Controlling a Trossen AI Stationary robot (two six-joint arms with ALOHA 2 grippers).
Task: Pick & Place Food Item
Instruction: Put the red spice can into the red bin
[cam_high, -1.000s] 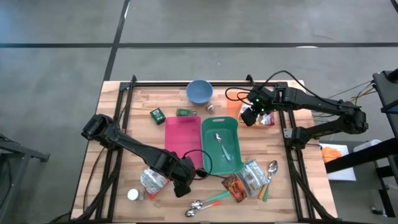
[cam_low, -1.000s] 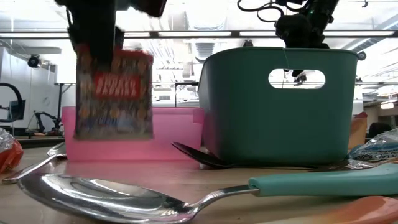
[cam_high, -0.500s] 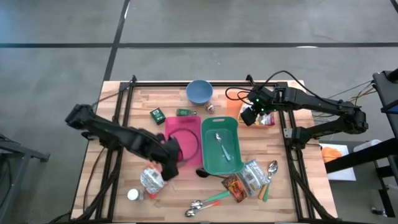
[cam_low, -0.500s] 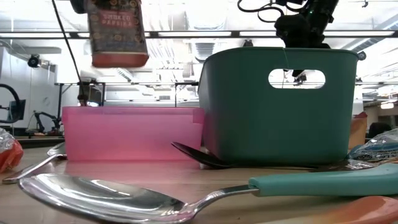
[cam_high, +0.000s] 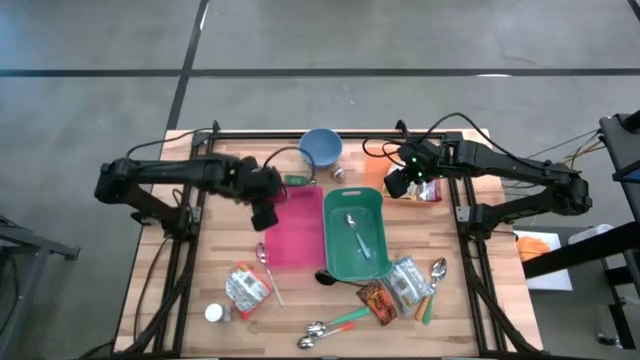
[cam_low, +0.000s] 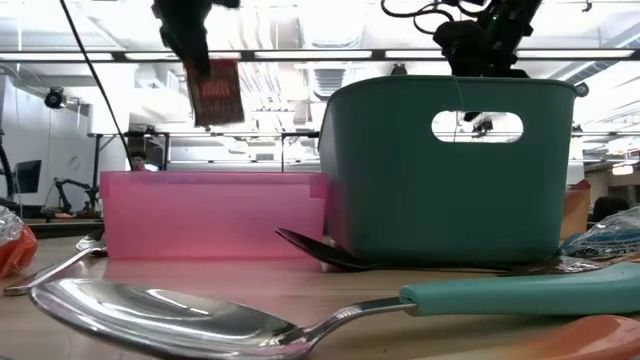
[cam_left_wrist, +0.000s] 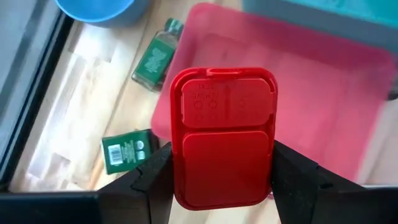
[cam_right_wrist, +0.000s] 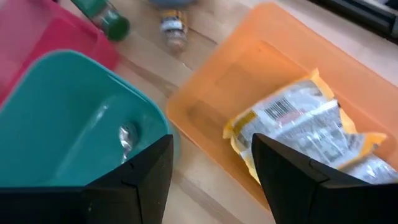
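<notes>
The left gripper (cam_high: 264, 214) pinches a flat red plastic food container (cam_left_wrist: 224, 137) between its fingers, holding it in the air at the far left corner of the pink rectangular plastic bin (cam_high: 293, 226), probably to drop it inside. The right gripper (cam_high: 398, 186), fingers apart and holding nothing, hovers above the orange plastic bin (cam_right_wrist: 261, 81), where a yellow crinkled snack packet (cam_right_wrist: 311, 134) lies.

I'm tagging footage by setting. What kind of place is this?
Probably a robotics lab or workshop: a wooden table inside a black frame with two arms, a bare concrete floor, and an open hall with ceiling strip lights behind.
</notes>
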